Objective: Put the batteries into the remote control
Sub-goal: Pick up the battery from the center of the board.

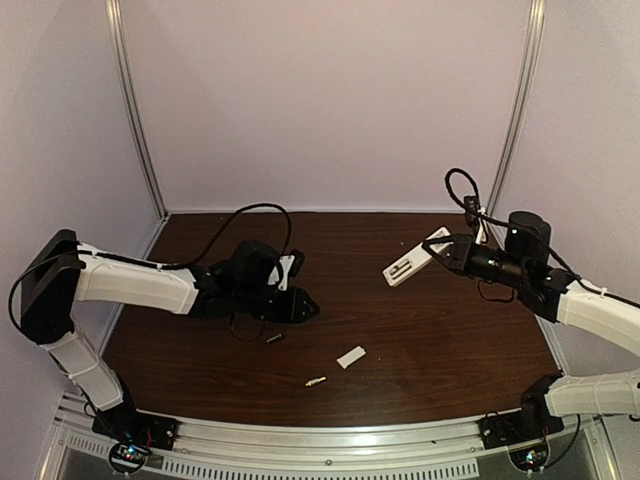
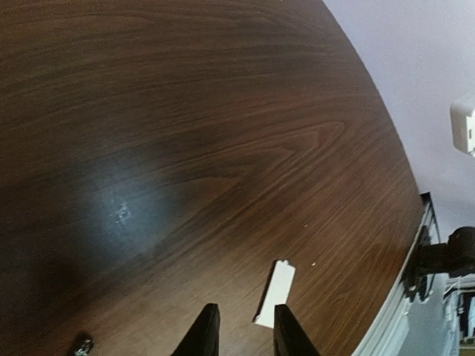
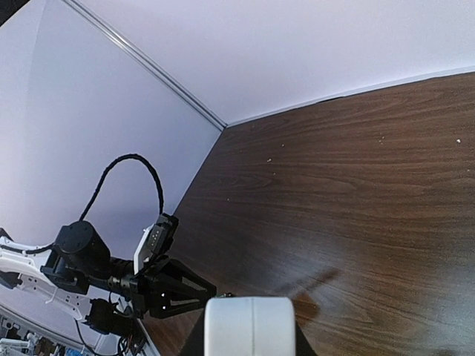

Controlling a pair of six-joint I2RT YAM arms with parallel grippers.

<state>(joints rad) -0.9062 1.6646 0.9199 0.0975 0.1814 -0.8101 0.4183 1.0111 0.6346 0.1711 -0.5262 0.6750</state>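
From above, right jaws clamp the remote control (image 1: 408,266); left wrist view shows left jaws parted.

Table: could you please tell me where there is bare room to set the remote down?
The table is bare along the back wall and on its right side by the remote. Crowded: front centre, with dark battery, pale battery, cover and left gripper.

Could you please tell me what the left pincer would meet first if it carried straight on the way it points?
Probably the small white cover piece, lying flat just beyond the left pincer; depth is unclear, so it could touch the table first.
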